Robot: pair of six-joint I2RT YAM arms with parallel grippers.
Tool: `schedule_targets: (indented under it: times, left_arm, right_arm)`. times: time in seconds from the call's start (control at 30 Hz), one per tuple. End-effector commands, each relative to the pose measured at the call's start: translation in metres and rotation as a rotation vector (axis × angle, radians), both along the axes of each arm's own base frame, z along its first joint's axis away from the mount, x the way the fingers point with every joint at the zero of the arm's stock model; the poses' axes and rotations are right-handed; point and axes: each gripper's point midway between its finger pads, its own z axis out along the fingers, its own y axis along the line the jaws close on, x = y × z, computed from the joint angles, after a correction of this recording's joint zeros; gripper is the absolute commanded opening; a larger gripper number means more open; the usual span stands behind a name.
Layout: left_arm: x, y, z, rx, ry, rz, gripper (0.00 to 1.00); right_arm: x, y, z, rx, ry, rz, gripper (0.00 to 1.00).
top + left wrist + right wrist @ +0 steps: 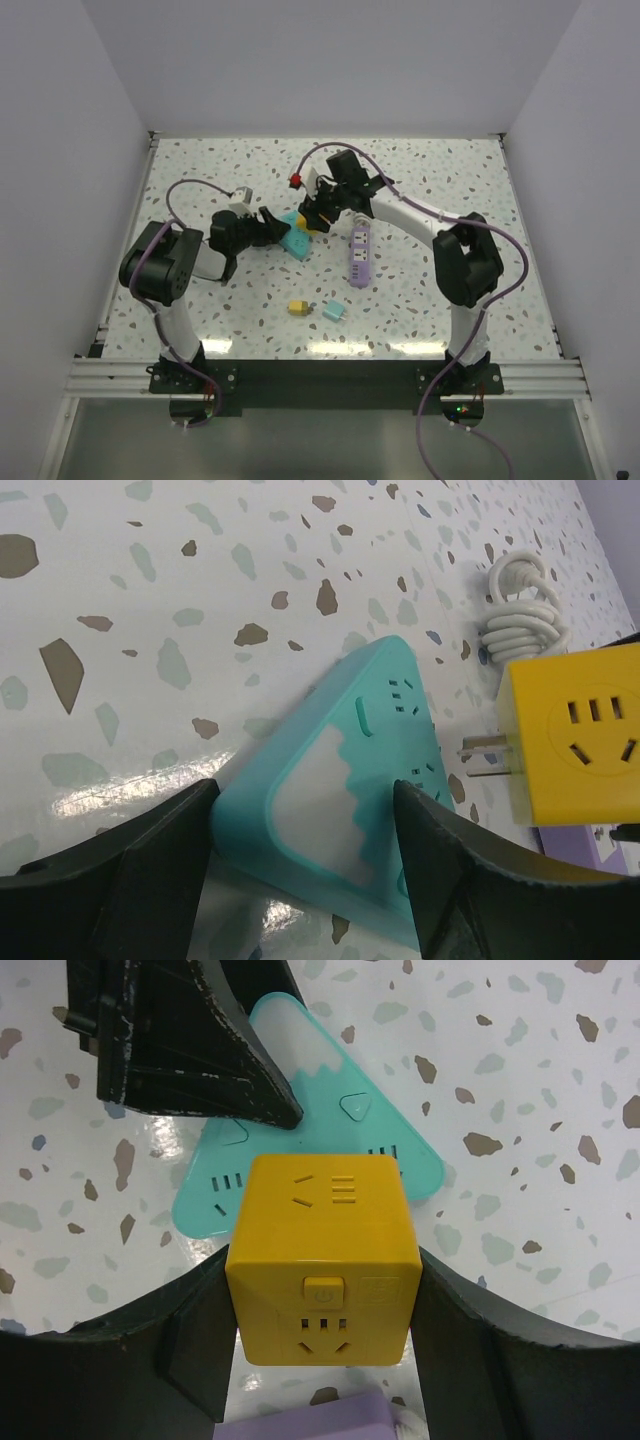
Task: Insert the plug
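Observation:
A teal triangular socket block (296, 241) lies flat on the table. My left gripper (267, 228) is closing on it at table level, with its jaws at two sides of the block (340, 800). My right gripper (316, 214) is shut on a yellow cube plug adapter (322, 1260) and holds it just above the teal block's (400, 1165) right edge. In the left wrist view the cube (575, 742) hangs to the right. Its two metal prongs (485, 760) point at the teal block and are still outside its slots.
A purple power strip (359, 256) lies just right of the grippers, and its coiled white cable (520, 610) shows beyond the cube. A small yellow block (298, 307) and a small teal cube (333, 312) sit nearer the front edge. A red-tipped part (295, 181) is on my right wrist.

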Motion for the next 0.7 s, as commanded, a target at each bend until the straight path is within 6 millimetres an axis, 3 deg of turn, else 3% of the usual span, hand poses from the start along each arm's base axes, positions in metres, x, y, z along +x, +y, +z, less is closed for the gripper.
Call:
schedule_targets:
  times: [0.0, 0.33, 0.43, 0.47, 0.53, 0.6, 0.67]
  left_arm:
    - [0.011, -0.010, 0.020, -0.046, -0.081, -0.057, 0.72]
    - [-0.001, -0.024, 0.022, -0.024, -0.119, -0.196, 0.44]
    - [0.000, -0.024, 0.015, 0.004, -0.104, -0.217, 0.31]
    - [-0.002, -0.023, 0.008, 0.015, -0.073, -0.221, 0.22]
    - [-0.002, -0.022, 0.000, 0.031, -0.043, -0.238, 0.17]
    - [-0.001, -0.020, -0.003, 0.032, -0.030, -0.248, 0.00]
    - [-0.002, -0.021, -0.007, 0.030, -0.017, -0.259, 0.00]
  right_arm:
    - [0.020, 0.001, 0.025, 0.005, -0.096, -0.019, 0.00]
    - [0.021, -0.019, 0.017, -0.074, -0.117, -0.077, 0.00]
    - [0.020, -0.028, 0.020, -0.087, -0.132, -0.099, 0.00]
    - [0.016, -0.032, 0.021, -0.084, -0.130, -0.105, 0.00]
    - [0.010, -0.036, 0.019, -0.083, -0.118, -0.109, 0.00]
    - [0.005, -0.037, 0.021, -0.071, -0.111, -0.112, 0.00]
    - [0.000, -0.041, 0.016, -0.081, -0.103, -0.119, 0.00]
